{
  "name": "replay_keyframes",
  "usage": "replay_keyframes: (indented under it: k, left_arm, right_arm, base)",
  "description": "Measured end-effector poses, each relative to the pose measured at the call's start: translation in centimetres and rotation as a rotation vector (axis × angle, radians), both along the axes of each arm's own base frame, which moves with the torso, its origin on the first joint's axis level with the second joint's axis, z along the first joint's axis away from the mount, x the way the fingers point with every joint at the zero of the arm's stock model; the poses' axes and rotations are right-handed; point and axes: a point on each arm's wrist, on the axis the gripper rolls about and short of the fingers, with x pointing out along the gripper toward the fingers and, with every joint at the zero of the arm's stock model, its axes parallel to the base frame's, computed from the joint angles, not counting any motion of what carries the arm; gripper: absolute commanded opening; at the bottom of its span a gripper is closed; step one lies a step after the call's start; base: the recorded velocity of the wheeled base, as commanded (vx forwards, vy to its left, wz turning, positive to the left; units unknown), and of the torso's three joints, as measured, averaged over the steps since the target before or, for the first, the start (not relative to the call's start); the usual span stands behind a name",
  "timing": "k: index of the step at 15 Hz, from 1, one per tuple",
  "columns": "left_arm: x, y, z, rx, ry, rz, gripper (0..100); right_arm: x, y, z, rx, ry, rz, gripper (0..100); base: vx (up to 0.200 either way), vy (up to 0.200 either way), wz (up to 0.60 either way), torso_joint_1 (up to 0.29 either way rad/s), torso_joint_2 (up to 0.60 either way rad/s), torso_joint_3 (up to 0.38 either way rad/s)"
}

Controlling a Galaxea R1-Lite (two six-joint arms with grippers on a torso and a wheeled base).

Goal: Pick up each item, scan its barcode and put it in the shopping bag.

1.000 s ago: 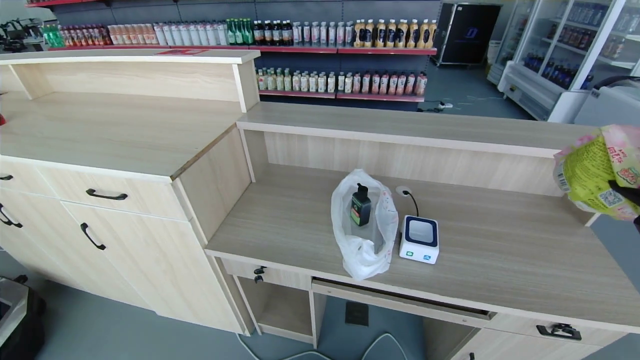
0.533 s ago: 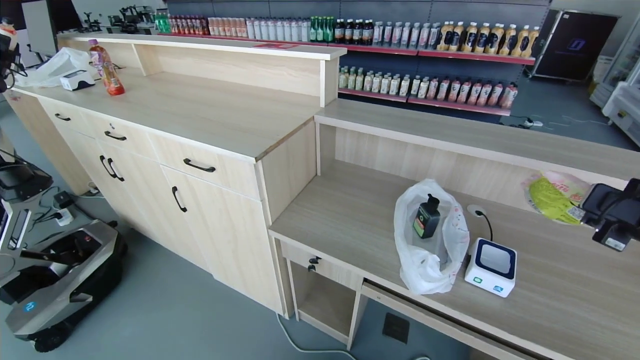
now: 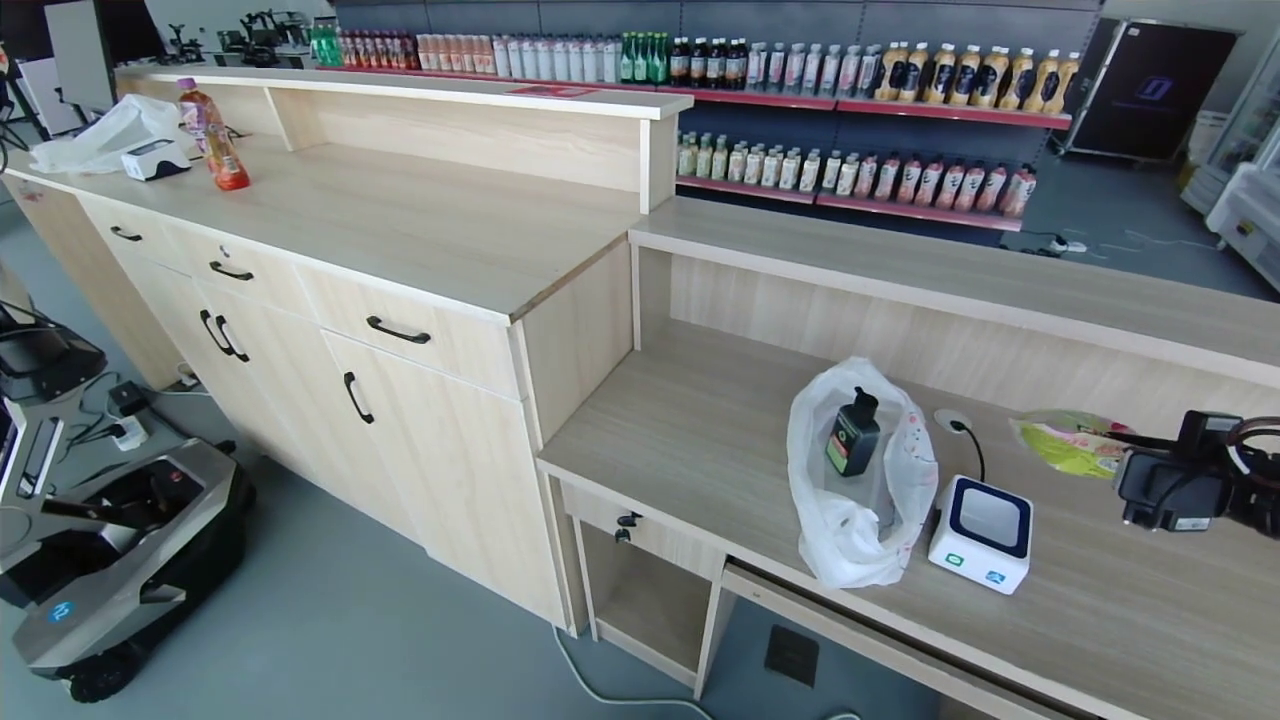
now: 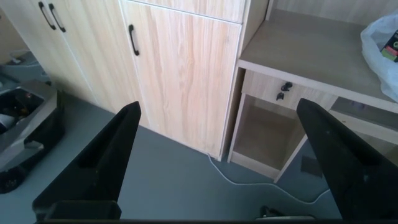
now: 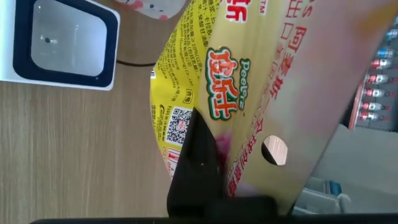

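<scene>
Just then, the right end effector (image 3: 1122,441) pinched a yellow-green and pink snack packet (image 3: 1070,443), its fingers (image 5: 198,163) pressed onto the wrapper near a printed code. The packet hung low over the wooden surface (image 3: 700,420), close beside the white scanner (image 3: 985,520) on the side away from the shopping bag; whether it touched the wood could not be told. The white shopping bag (image 3: 850,520) lay open just beside the scanner with a dark pump bottle (image 3: 853,437) inside. The left end effector (image 4: 217,109) was spread wide, holding nothing, above the grey floor (image 4: 174,186) before a cupboard door (image 4: 180,68).
</scene>
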Motion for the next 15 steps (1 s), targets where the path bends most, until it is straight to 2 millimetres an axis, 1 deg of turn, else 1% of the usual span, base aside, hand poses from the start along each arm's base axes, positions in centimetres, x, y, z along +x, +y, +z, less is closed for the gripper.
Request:
replay_keyframes:
  k: [3, 7, 11, 13, 15]
  left_arm:
    - [0.0, 0.0, 0.0, 0.000, 0.000, 0.000, 100]
    - [0.0, 0.0, 0.0, 0.000, 0.000, 0.000, 100]
    - [0.0, 0.0, 0.0, 0.000, 0.000, 0.000, 100]
    - [0.0, 0.0, 0.0, 0.000, 0.000, 0.000, 100]
    - [0.0, 0.0, 0.0, 0.000, 0.000, 0.000, 100]
  right_arm:
    - [0.5, -0.8, -1.5, 0.007, 0.019, 0.014, 0]
    - [1.7, -1.1, -2.9, 0.020, 0.037, 0.030, 0]
    - [2.9, -0.6, -4.1, 0.032, 0.057, 0.063, 0]
    - [3.8, 0.3, -4.4, 0.032, 0.059, 0.097, 0]
    - [4.8, 1.2, -4.5, 0.012, 0.019, 0.129, 0]
  base:
    - [0.000, 0.000, 0.00, 0.000, 0.00, 0.000]
    - [0.000, 0.000, 0.00, 0.000, 0.00, 0.000]
    - [0.000, 0.000, 0.00, 0.000, 0.00, 0.000]
    - [0.000, 0.000, 0.00, 0.000, 0.00, 0.000]
    - [0.000, 0.000, 0.00, 0.000, 0.00, 0.000]
